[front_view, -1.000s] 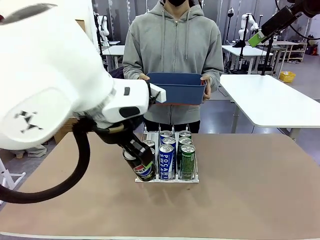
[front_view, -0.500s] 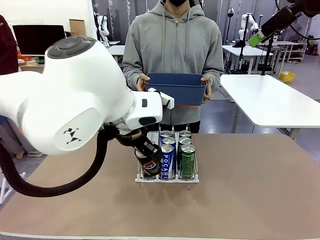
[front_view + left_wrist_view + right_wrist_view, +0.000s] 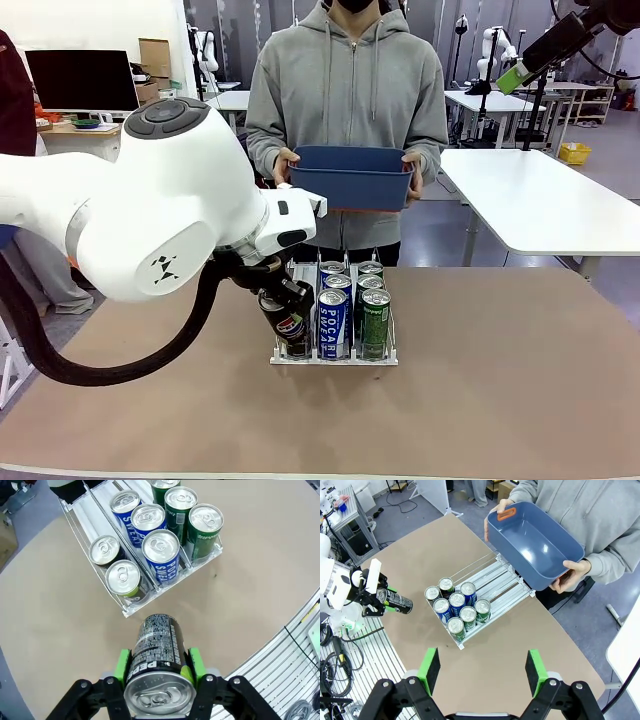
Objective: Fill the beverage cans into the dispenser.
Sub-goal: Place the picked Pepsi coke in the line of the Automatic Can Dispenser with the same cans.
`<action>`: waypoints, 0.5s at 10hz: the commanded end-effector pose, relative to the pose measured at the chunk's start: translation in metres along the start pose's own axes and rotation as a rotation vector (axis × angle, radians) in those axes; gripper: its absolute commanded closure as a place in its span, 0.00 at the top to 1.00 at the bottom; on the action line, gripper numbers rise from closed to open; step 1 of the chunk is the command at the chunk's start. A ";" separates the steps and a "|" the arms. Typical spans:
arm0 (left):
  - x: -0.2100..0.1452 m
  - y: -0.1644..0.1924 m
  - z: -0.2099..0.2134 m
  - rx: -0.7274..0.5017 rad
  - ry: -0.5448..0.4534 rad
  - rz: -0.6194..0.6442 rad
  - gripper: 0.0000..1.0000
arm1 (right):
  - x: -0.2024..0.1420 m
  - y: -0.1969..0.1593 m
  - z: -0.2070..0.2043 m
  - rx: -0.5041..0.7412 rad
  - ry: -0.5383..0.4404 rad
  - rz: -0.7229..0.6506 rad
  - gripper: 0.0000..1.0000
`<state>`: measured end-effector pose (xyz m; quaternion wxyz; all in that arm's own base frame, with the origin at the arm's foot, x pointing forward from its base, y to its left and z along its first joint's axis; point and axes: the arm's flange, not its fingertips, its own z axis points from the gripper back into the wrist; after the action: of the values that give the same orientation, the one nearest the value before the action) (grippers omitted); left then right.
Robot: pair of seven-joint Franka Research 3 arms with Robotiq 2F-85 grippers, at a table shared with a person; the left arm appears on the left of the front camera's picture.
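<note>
My left gripper (image 3: pixel 287 322) is shut on a black Pepsi can (image 3: pixel 289 324), tilted at the front left of the dispenser (image 3: pixel 335 359). In the left wrist view the can (image 3: pixel 157 655) lies between the green pads (image 3: pixel 122 666), its silver top toward the camera and its base toward the dispenser's (image 3: pixel 95 520) white lip. Several cans stand in the three lanes: Pocari Sweat cans (image 3: pixel 161 552) in the middle, green cans (image 3: pixel 205 525) on one side. My right gripper (image 3: pixel 482 672) hangs open high above the table, to the right of the dispenser (image 3: pixel 495 580).
A person at the far side holds a blue bin (image 3: pixel 352 176) in both hands above the table edge; the bin (image 3: pixel 532 542) is empty. The brown table (image 3: pixel 500 380) has free room on both sides of the dispenser. Its near edge (image 3: pixel 280 625) is close.
The left arm's big joint has swung to the right. The Pepsi can stays in the gripper at the dispenser's front left, a little lower. The right arm has not moved.
</note>
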<state>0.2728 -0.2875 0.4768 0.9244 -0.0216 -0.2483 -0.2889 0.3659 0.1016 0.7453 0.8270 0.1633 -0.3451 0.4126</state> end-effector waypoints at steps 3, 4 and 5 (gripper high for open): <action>0.000 -0.002 0.001 -0.002 -0.003 -0.029 0.57 | -0.001 0.000 0.001 0.007 0.005 -0.001 0.91; 0.000 -0.002 0.001 -0.002 -0.003 -0.029 0.57 | -0.001 0.000 0.001 0.007 0.005 -0.001 0.91; 0.000 -0.002 0.001 -0.002 -0.003 -0.029 0.57 | -0.001 0.000 0.001 0.007 0.005 -0.001 0.91</action>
<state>0.2707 -0.2895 0.4767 0.9227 -0.0215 -0.2482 -0.2942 0.3659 0.1016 0.7453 0.8270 0.1633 -0.3451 0.4126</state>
